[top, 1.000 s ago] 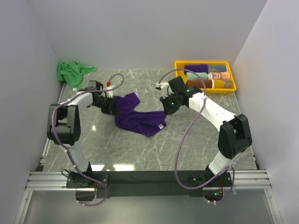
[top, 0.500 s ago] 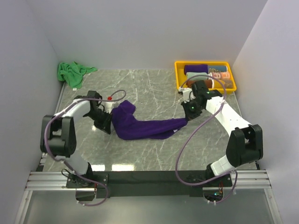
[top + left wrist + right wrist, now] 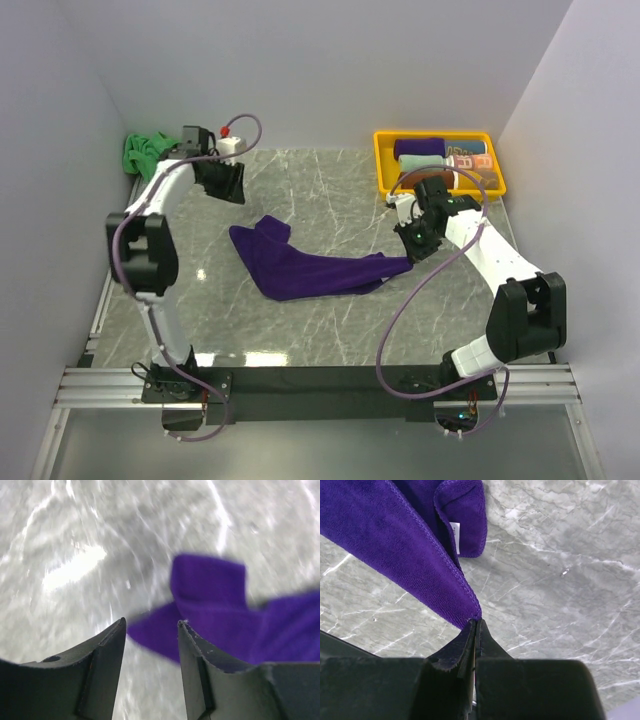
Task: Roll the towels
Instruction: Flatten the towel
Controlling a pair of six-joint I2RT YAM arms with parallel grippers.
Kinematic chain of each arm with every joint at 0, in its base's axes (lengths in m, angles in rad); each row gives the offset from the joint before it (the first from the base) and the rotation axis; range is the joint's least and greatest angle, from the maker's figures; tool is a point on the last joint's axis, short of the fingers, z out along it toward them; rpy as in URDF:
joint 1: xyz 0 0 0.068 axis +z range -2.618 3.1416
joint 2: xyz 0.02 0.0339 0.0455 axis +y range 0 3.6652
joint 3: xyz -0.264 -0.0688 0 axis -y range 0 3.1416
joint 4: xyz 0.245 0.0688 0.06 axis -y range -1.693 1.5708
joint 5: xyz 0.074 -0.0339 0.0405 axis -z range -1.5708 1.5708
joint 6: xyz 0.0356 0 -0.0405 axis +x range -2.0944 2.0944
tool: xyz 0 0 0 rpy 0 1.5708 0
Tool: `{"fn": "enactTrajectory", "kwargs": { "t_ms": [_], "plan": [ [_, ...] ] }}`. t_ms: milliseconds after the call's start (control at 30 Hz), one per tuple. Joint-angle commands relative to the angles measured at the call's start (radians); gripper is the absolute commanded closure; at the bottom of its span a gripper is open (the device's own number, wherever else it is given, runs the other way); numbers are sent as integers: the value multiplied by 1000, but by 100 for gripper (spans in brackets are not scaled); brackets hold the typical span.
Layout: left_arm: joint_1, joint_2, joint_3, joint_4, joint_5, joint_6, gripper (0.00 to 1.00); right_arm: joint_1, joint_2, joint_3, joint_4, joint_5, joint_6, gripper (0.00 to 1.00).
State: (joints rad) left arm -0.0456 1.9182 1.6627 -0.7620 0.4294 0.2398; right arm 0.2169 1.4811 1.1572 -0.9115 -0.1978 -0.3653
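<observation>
With the right fingers (image 3: 462, 650), pinches a hemmed corner of the purple towel (image 3: 310, 272), shut tight on it, apparently to draw the cloth out flat for rolling. With the left fingers (image 3: 107, 650), parted and gripping nothing, hovers above the worktop (image 3: 300, 340) at its far left (close to the green towel (image 3: 145, 152), bunched in the corner). Shows the purple towel lying mid-worktop, left end folded over. Offers open stone in front and to the left; tighter by the yellow tray (image 3: 380, 165).
</observation>
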Motion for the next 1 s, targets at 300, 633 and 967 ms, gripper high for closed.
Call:
{"fn": "enactTrajectory", "kwargs": {
  "t_ms": [300, 633, 967],
  "plan": [
    [-119, 257, 135, 104, -80, -122, 50, 2, -48, 44, -21, 43, 14, 100],
    [-165, 332, 152, 122, -126, -117, 56, 2, -39, 42, -17, 46, 14, 100],
    [-214, 341, 105, 130, -245, -54, 76, -11, -50, 7, 11, 58, 2, 100]
  ]
}}
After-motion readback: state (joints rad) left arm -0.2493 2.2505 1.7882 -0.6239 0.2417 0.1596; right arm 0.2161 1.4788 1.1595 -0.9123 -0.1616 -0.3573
